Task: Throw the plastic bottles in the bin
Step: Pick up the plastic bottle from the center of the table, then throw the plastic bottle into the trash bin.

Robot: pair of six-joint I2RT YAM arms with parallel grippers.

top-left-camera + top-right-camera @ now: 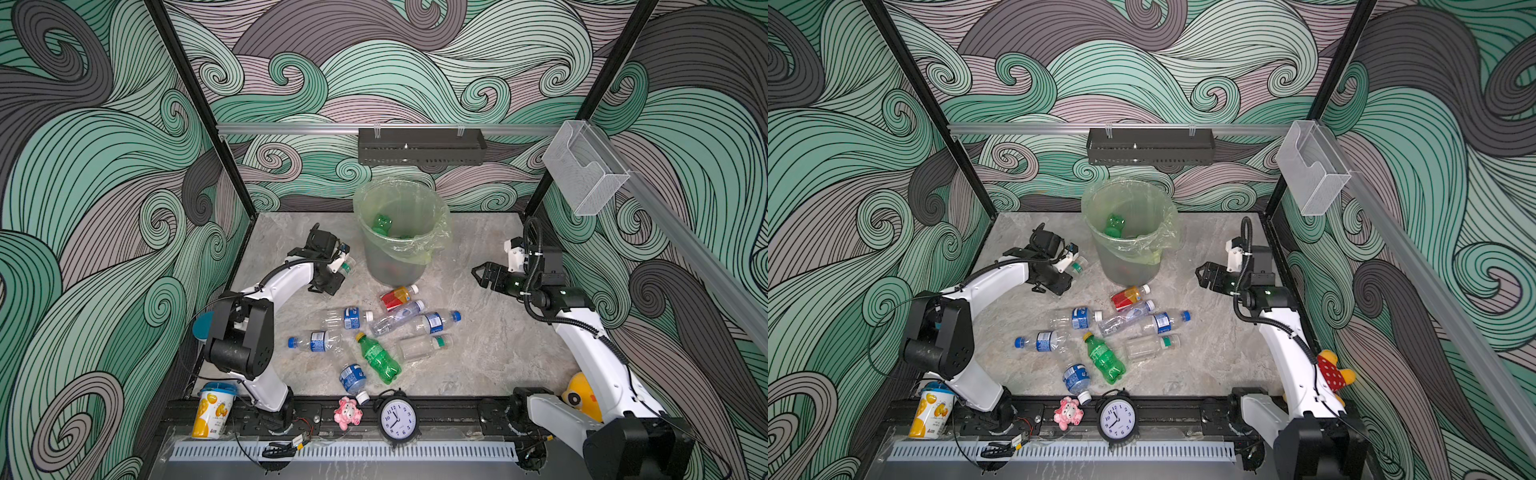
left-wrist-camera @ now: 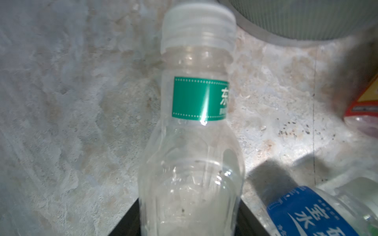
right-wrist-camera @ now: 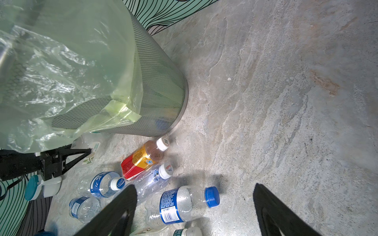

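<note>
Marbled tabletop (image 1: pixel 498 357) under bottles (image 1: pixel 432 323), bin (image 1: pixel 395 270)

The clock (image 1: pixel 398 419) dial carries the numerals 1 to 12. In the left wrist view the clear bottle (image 2: pixel 192 163) has a green label with a white 东, the rest turned away; the blue-labelled bottle (image 2: pixel 306 214) beside it bears large white characters, 宝 and 水 among them. Its white cap (image 3: pixel 117 183) reads POCARI SWEAT in the right wrist view, where the blue-capped bottle (image 3: pixel 184 202) shows a barcode
</note>
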